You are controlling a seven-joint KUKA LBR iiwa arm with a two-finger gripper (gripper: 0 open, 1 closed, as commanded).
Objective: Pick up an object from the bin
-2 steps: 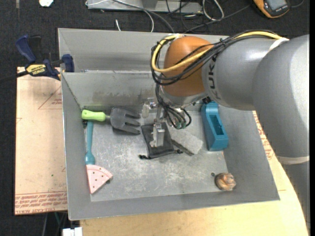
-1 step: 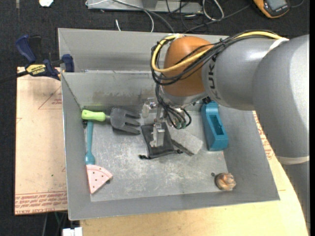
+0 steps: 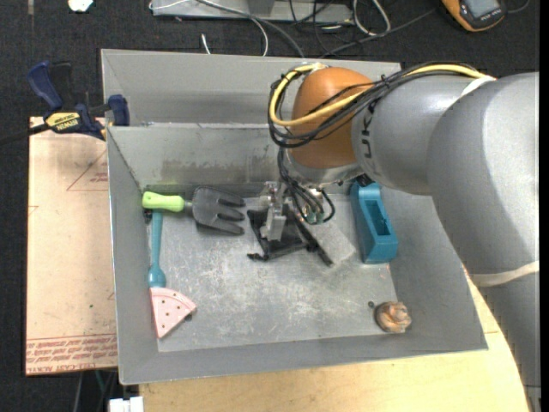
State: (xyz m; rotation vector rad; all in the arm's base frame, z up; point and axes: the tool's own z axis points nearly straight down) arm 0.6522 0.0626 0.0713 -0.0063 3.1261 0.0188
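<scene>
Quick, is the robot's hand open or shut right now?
Gripper: cannot tell; it is low in the bin's middle, beside the grey toy fork.

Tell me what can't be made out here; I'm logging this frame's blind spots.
Camera view:
- the dark thing under the gripper, mid-bin: covered by wrist and cables, kind unclear.
- the blue block: upper end hidden behind the arm.
- the small brown thing, near right corner: too small to identify.

One camera looks down on the grey metal bin (image 3: 283, 303) from above, tilted a little from the near side, so the far wall shows its inner face. It is near enough to see the whole bin, with dark floor (image 3: 129, 15) behind. The arm (image 3: 446, 136) comes in from the right.
</scene>
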